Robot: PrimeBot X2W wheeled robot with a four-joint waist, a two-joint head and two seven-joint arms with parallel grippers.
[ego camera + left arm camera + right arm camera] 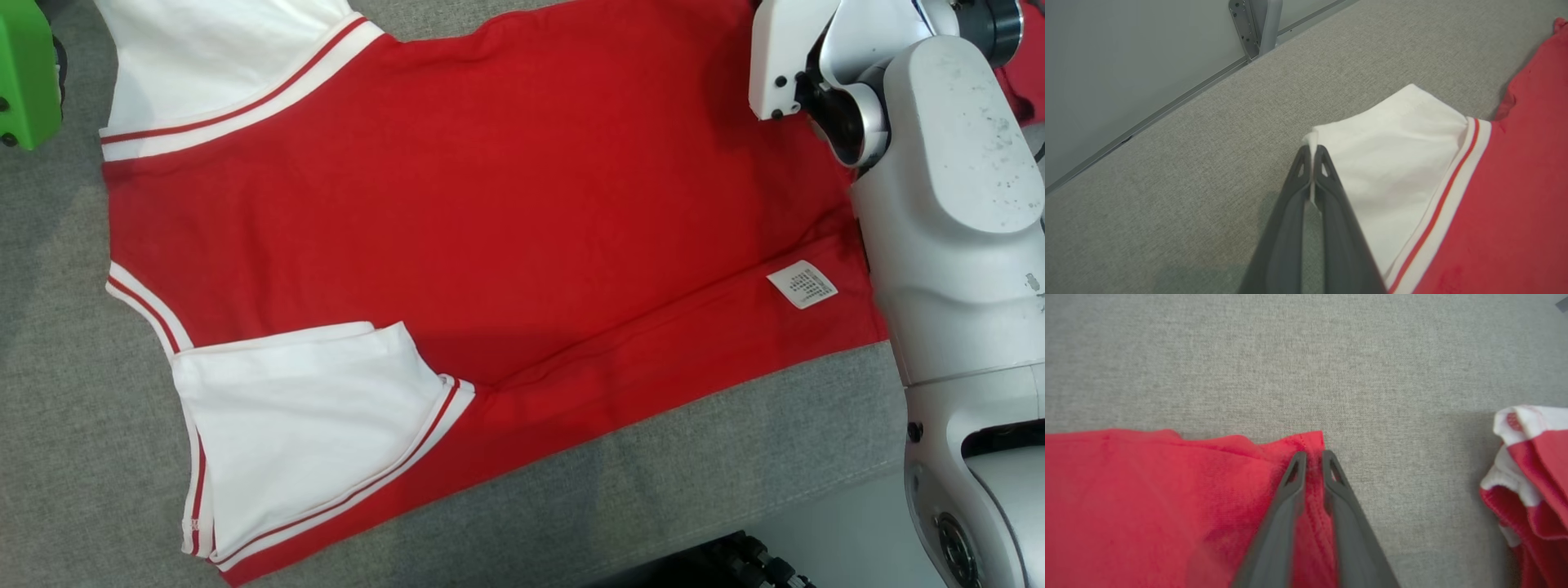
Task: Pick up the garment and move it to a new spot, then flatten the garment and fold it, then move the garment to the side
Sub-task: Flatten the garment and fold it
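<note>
Red garment | left gripper pinches sleeve | right gripper pinches hem

Lies spread out and mostly flat as a red garment on the grey cloth surface. Has white sleeves joined to the red body by red-and-white striped bands. In the head view, points its sleeves toward the left and its hem toward the right. Shows one sleeve lying flat at the lower left and the other at the upper left. Carries a small white printed label near the hem, beside a long shallow crease across the lower body. Is pinched at a white sleeve's edge by the left gripper and at a red hem corner by the right gripper, the left closed on the cloth and the right still closing.
</note>
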